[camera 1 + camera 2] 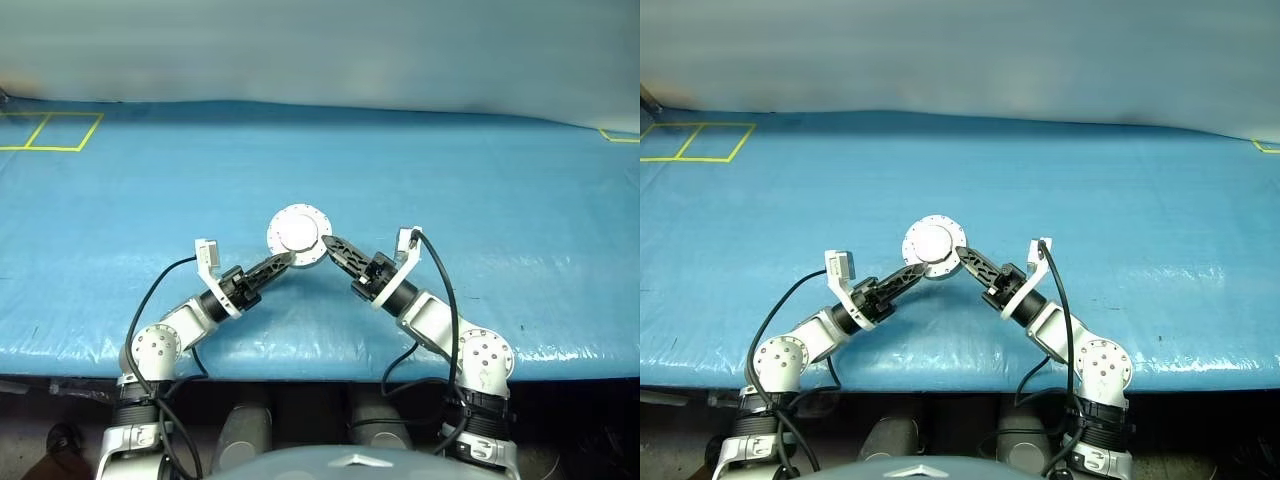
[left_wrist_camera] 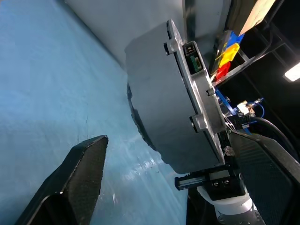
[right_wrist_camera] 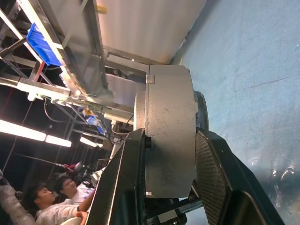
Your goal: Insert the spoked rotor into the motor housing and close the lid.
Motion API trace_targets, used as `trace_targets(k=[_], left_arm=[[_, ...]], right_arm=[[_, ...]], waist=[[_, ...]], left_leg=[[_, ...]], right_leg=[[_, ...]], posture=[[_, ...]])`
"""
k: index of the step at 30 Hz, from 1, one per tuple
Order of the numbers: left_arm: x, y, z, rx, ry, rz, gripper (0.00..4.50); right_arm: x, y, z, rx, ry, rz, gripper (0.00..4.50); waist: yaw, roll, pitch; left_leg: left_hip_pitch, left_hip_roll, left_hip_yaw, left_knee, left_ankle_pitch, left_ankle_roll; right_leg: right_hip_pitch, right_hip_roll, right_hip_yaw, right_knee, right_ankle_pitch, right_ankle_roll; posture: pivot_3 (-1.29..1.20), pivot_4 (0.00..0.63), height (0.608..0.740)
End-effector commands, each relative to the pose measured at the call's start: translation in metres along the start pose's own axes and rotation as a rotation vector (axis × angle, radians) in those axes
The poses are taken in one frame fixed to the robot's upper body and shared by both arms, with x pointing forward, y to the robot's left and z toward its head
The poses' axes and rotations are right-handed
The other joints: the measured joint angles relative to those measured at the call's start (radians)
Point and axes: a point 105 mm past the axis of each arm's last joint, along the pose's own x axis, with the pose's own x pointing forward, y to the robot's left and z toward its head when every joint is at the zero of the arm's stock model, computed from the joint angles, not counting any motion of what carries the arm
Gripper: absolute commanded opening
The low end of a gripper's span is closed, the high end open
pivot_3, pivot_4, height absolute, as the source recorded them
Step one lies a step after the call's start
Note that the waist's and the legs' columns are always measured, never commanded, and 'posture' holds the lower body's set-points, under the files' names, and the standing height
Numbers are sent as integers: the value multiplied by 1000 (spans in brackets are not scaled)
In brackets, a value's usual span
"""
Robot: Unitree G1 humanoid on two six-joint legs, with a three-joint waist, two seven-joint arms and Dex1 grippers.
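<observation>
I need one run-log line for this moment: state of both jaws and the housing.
left gripper: jaws open, beside housing | right gripper: jaws shut on motor housing | housing: closed, lifted above blue table

The inside of the motor housing (image 1: 299, 236) is hidden behind its plain grey outer face, so the spoked rotor cannot be made out. In the left wrist view, one finger (image 2: 70, 187) of the left hand is cut off by the edge.
</observation>
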Motion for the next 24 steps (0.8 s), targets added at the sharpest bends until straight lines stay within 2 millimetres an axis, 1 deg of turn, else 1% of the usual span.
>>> trace_targets(k=[1,3,6,14,15,16,19,20,24], left_arm=[[5,-15,14,18,-71,-63,4474],[6,-15,18,-3,-112,-68,4474],[10,-13,18,-19,-130,-62,4474],[25,-10,7,-44,-129,-68,4474],[26,-9,7,-43,-130,-66,4119],[27,-9,6,-43,-130,-67,3910],[27,-8,6,-40,-135,-67,2961],[27,-8,7,-42,-141,-67,2773],[25,-6,9,-50,-152,-65,2762]], right_arm=[[6,29,6,-37,-19,124,1207],[6,28,6,-38,-15,121,1207],[7,31,2,-45,5,128,1207],[10,46,-6,-69,44,194,1207],[10,46,-7,-70,45,195,1207],[10,46,-7,-71,46,195,1207],[10,46,-7,-74,44,191,1207],[10,46,-6,-75,42,189,1207],[10,44,-6,-79,37,181,1207]], waist=[[0,0,0],[0,0,0],[0,0,0],[1,0,0],[1,0,0],[1,0,0],[2,0,0],[1,0,0],[1,0,0]], left_leg=[[0,0,0,0,0,0],[0,0,0,0,0,0],[0,0,0,0,0,0],[1,0,0,1,0,0],[1,0,0,1,0,0],[1,0,0,1,0,0],[1,0,0,2,0,0],[1,0,0,2,0,0],[1,0,-1,2,0,0]], right_leg=[[0,0,0,0,0,0],[0,0,0,0,0,0],[0,0,0,0,0,0],[2,0,0,0,0,0],[2,0,0,0,0,0],[2,0,0,0,0,0],[2,0,0,0,0,0],[2,0,0,0,0,0],[3,1,0,0,0,0]], posture=[[0,150,740],[0,150,740],[0,150,740],[0,150,740],[0,150,740],[0,150,740],[0,150,740],[0,150,740],[0,150,740]])
